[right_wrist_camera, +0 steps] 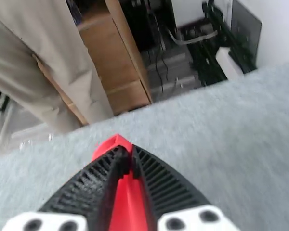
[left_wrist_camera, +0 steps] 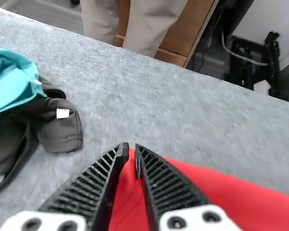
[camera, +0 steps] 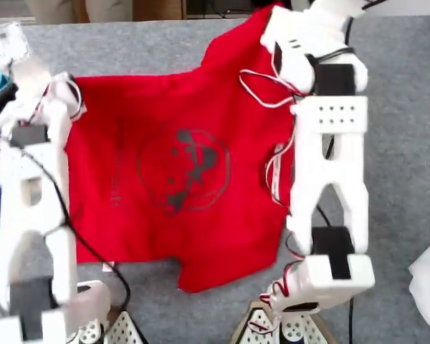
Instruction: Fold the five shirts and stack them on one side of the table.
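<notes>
I am pinching the red shirt [camera: 179,172] at its far edge with both claws; the left gripper [left_wrist_camera: 130,151] is clamping the far left corner, and the right gripper [right_wrist_camera: 125,156] a ridge of red cloth at the far right, slightly farther out. The shirt is held up by its far edge over the grey table [camera: 401,143] between the arms, spreading from both claws back toward the bases; so I am judging that the fold must come toward me, with both arms pulling together. A teal shirt [left_wrist_camera: 9,82] is lying near the left gripper.

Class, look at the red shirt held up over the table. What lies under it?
The grey table shows around the red shirt, so that is under it. Anything else beneath cannot be seen: the cloth covers it.
</notes>
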`<state>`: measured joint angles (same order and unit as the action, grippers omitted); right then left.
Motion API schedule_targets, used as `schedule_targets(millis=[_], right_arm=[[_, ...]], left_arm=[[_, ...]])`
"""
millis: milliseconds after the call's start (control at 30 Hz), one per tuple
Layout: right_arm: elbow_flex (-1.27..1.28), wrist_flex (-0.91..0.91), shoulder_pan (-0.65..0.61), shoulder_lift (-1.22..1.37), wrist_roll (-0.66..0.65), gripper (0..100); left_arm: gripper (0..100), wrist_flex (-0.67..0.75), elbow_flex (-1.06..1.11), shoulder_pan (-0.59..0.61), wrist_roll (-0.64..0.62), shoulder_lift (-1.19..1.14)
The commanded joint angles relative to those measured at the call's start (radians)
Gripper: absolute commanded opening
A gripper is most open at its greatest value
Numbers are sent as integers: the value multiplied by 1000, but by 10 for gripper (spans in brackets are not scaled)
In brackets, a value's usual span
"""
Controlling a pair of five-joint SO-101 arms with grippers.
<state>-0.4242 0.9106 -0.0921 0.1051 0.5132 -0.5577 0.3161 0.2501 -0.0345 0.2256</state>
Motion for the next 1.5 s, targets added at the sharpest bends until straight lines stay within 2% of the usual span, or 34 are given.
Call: schedule_targets(millis=[0, 67, 300, 500, 833, 967, 1300, 1467], right_arm=[[-4, -178, -12, 18, 8, 6], [-4, -247, -13, 19, 8, 6], [-4, -362, -18, 22, 6, 6], [16, -356, -19, 51, 6, 6], [15, 40, -19, 87, 5, 6], [15, 201, -19, 87, 5, 6], [15, 460, -21, 88, 6, 7], [15, 615, -68, 87, -14, 7]], left_arm=[[19, 25, -253, 31, -9, -151], [19, -12, -373, 48, -9, -225], [19, -338, -832, 48, -11, -414], [19, -451, -991, 51, -9, -549], [19, -709, -990, 52, 0, -615], [19, -830, -990, 46, 58, -615], [19, -1039, -988, 48, 69, -616], [19, -1120, -988, 48, 71, -668]])
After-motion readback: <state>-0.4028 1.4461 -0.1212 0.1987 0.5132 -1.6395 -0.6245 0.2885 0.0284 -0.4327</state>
